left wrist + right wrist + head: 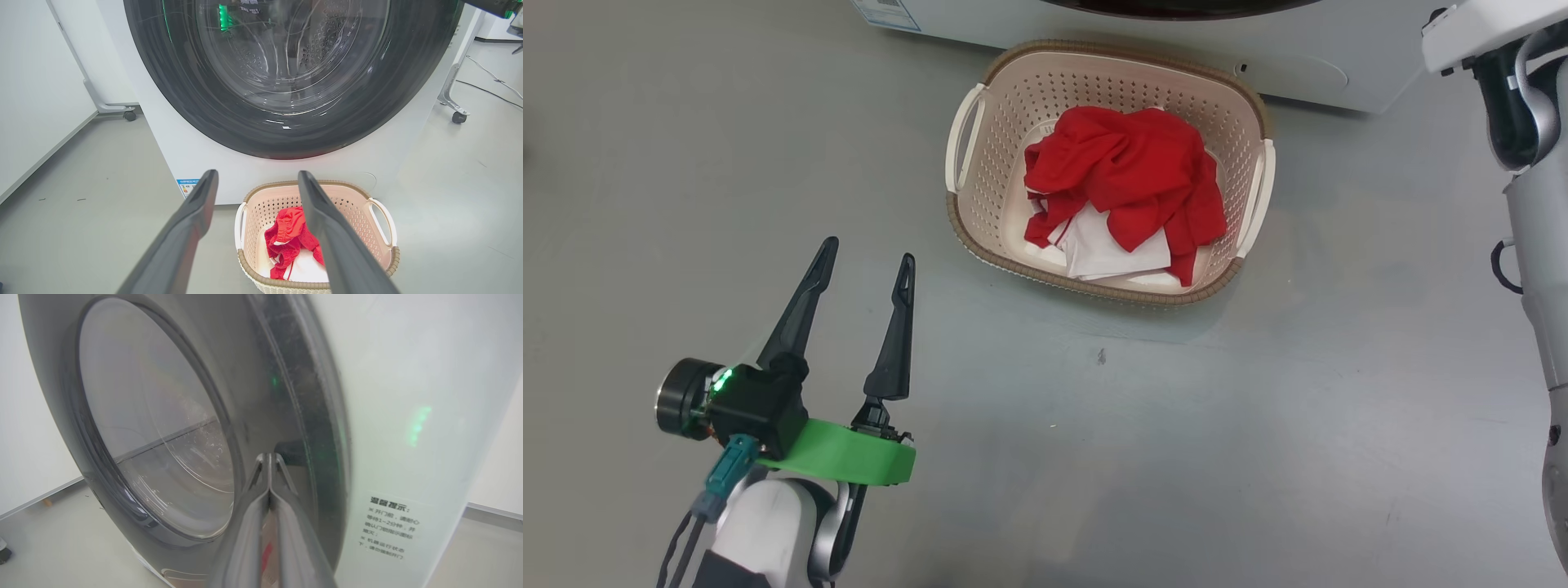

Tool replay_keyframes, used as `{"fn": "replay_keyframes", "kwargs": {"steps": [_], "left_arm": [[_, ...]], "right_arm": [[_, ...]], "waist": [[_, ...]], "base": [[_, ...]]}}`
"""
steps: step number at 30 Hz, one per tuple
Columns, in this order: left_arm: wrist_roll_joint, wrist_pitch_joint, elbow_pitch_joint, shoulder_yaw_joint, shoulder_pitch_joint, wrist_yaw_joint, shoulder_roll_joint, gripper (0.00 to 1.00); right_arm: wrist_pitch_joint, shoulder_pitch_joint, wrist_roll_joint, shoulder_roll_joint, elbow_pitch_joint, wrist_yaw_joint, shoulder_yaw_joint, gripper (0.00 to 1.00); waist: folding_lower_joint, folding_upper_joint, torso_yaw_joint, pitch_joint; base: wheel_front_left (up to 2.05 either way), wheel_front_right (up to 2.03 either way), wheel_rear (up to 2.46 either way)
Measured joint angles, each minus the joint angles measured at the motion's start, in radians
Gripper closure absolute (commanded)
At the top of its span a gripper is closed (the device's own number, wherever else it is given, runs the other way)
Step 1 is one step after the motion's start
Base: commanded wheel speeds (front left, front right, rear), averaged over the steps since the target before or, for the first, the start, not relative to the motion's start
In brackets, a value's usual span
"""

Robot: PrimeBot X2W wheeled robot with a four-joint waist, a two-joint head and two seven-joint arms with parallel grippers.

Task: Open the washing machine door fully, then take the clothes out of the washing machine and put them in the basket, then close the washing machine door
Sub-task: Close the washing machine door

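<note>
Red fabric clothes (1127, 171): heaped in cream perforated basket (988, 163) before white washing machine (196, 163).
Left gripper (867, 251): spread, empty, left of basket.
Right gripper (268, 456): tips pressed together against glossy black round door (302, 375), probably shutting it.

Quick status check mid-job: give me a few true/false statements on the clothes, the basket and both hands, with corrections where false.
1. The clothes lie inside the basket. True.
2. The left hand holds a red garment. False: it is open and empty, over the floor beside the basket.
3. The right hand is open wide. False: its fingers are pressed together, their tips up at the door rim.
4. The basket stands on the floor right in front of the washer. True.
</note>
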Motion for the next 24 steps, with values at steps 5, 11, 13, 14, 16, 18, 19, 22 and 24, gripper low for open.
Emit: {"fn": "replay_keyframes", "kwargs": {"steps": [5, 11, 13, 14, 16, 18, 19, 22, 24], "left_arm": [[0.000, 0.000, 0.009, 0.005, 0.000, 0.000, -0.001, 0.00], [0.000, 0.000, 0.021, 0.009, 0.001, 0.002, -0.001, 0.00], [0.000, 0.000, 0.023, 0.010, 0.001, 0.002, -0.001, 0.00], [0.000, 0.000, 0.024, 0.009, 0.001, 0.002, -0.001, 0.00], [0.000, 0.000, 0.025, 0.010, 0.001, 0.002, -0.001, 0.00], [0.000, 0.000, 0.027, 0.014, 0.002, 0.002, -0.001, 0.00], [0.000, 0.000, 0.028, 0.018, 0.002, 0.002, -0.001, 0.00], [0.000, 0.000, 0.033, 0.030, 0.004, 0.002, -0.001, 0.00], [0.000, 0.000, 0.038, 0.038, 0.008, 0.002, -0.001, 0.00]], "right_arm": [[-0.001, 0.009, 0.019, 0.029, 0.005, -0.007, 0.039, 1.00], [-0.009, 0.090, 0.053, 0.057, -0.007, -0.007, 0.071, 1.00], [-0.010, 0.122, 0.064, 0.059, -0.016, -0.007, 0.078, 1.00], [-0.010, 0.139, 0.065, 0.059, -0.021, -0.007, 0.082, 1.00], [-0.010, 0.177, 0.072, 0.062, -0.039, -0.007, 0.082, 1.00], [-0.010, 0.213, 0.086, 0.069, -0.058, -0.007, 0.076, 1.00], [-0.010, 0.230, 0.091, 0.075, -0.067, -0.007, 0.074, 0.97], [-0.010, 0.266, 0.093, 0.084, -0.085, -0.007, 0.071, 0.00], [-0.010, 0.300, 0.097, 0.090, -0.100, -0.007, 0.070, 0.00]], "waist": [[0.0000, 0.0000, -0.012, -0.016], [0.0000, 0.0000, -0.034, -0.040], [0.0000, 0.0000, -0.041, -0.051], [0.0000, 0.0000, -0.045, -0.057], [0.0000, 0.0000, -0.052, -0.069], [0.0000, 0.0000, -0.060, -0.083], [0.0000, 0.0000, -0.064, -0.089], [0.0000, 0.0000, -0.073, -0.103], [0.0000, 0.0000, -0.084, -0.117]], "base": [[0.00, 0.00, 0.00], [0.00, 0.00, 0.00], [0.00, 0.00, 0.00], [0.00, 0.00, 0.00], [0.00, 0.00, 0.00], [0.00, 0.00, 0.00], [0.00, 0.00, 0.00], [0.00, 0.00, 0.00], [0.00, 0.00, 0.00]]}}
